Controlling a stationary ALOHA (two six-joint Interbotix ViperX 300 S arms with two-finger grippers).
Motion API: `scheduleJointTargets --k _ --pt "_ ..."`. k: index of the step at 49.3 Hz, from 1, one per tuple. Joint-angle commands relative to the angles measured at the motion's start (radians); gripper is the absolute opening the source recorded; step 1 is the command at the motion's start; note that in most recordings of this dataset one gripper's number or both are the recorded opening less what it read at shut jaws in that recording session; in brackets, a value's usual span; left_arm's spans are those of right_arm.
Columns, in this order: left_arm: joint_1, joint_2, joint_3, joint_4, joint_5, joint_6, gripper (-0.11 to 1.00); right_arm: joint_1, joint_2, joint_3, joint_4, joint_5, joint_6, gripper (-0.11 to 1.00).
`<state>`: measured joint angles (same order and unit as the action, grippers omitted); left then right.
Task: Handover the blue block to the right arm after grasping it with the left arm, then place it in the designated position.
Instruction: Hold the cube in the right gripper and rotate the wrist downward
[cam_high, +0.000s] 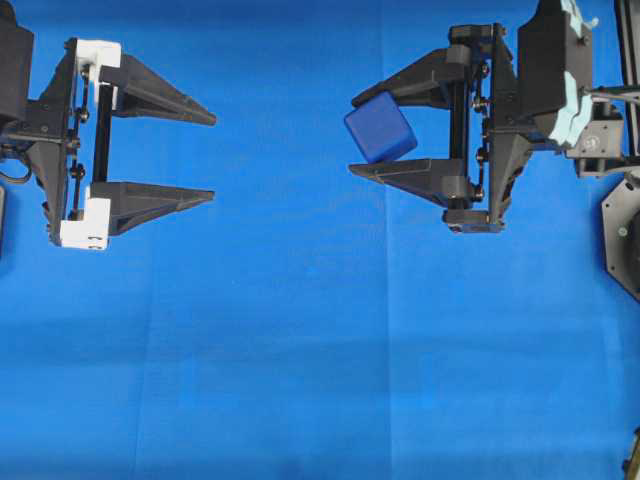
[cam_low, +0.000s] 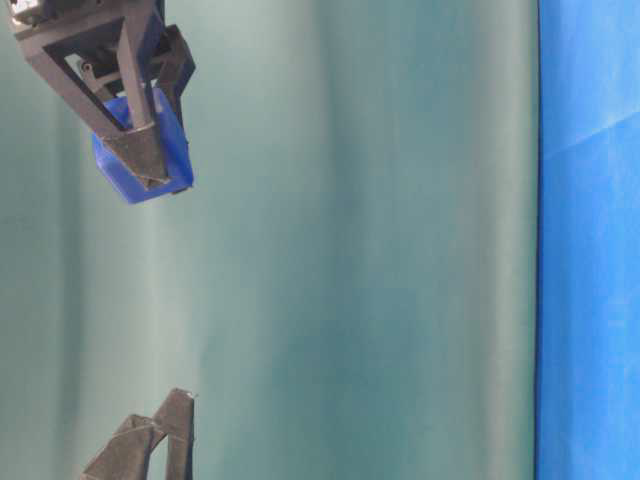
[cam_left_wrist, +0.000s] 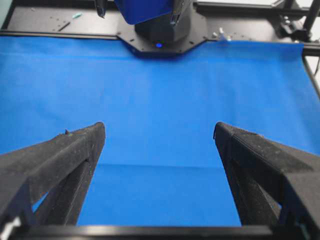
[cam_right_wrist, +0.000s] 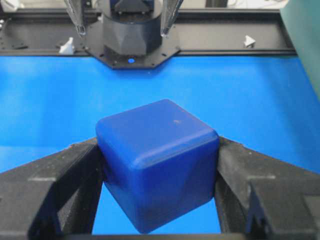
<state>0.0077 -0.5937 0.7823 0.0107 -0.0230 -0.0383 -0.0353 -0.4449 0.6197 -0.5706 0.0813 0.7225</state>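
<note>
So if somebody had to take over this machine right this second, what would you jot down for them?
Left gripper: open, nothing in it, apart from the block.
Right gripper: shut on the blue block, which sits tilted between its fingers, held in the air above the blue cloth.
Done: the block is in the right arm's grip, so the handover looks complete.
Left: set the block down at its designated position. No marked spot shows in these views.

blue cloth (cam_high: 300, 350), teal backdrop (cam_low: 350, 250), perhaps fabric
</note>
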Motion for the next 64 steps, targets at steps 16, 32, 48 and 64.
scheduleJointTargets --k 16,32,48,64 --pt "0.000 -0.021 -0.017 -0.002 -0.009 0.000 0.93 0.002 -0.017 -0.031 0.002 0.018 0.008 0.53" --pt "0.000 -0.020 -0.017 0.000 -0.011 0.000 0.93 0.048 -0.017 -0.038 0.008 0.158 0.012 0.53" --pt "0.000 -0.020 -0.017 -0.002 -0.011 0.000 0.93 0.095 -0.017 -0.040 0.071 0.328 0.012 0.53" --pt "0.000 -0.020 -0.018 -0.002 -0.011 0.000 0.93 0.114 -0.017 -0.044 0.091 0.390 0.008 0.53"
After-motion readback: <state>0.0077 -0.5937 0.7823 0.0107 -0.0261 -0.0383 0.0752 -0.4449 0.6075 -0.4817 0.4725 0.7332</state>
